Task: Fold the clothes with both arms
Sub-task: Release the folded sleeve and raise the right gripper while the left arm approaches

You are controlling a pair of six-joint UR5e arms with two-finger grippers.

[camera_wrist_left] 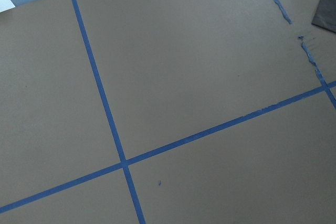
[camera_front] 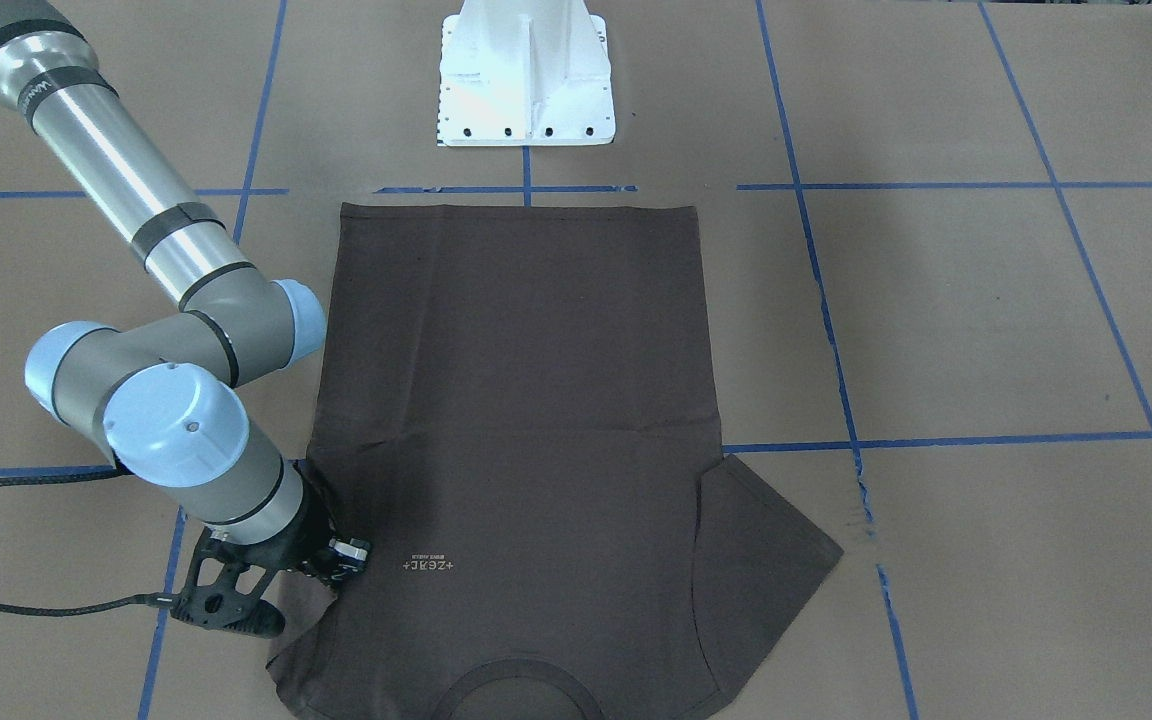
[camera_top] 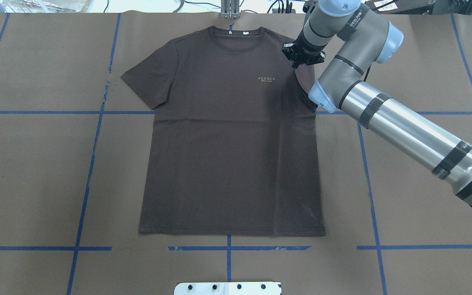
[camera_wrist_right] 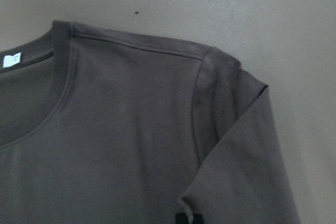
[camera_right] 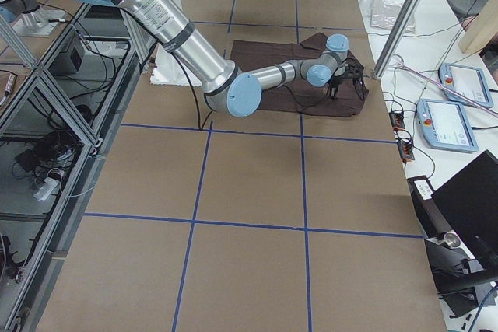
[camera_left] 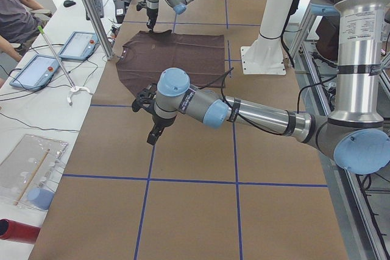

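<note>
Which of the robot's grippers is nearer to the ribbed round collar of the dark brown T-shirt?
Right. The right gripper hangs over the shoulder of the dark brown cotton T-shirt, beside its ribbed round collar; the left gripper hovers over brown paper, beyond the opposite sleeve.

Surface: table (camera_top: pixel 424 196) covered in flat brown paper.
Markings: blue tape lines (camera_top: pixel 228 248) in a wide grid; tape scuffed and ragged at one spot (camera_top: pixel 107 82) near the spread sleeve.
Cloth: dark brown T-shirt (camera_top: pixel 232 155) lying flat, chest lettering up, collar toward the far edge, hem along a tape line.
Mount: white base plate (camera_front: pixel 526 90) standing on the paper, just beyond the hem.
</note>
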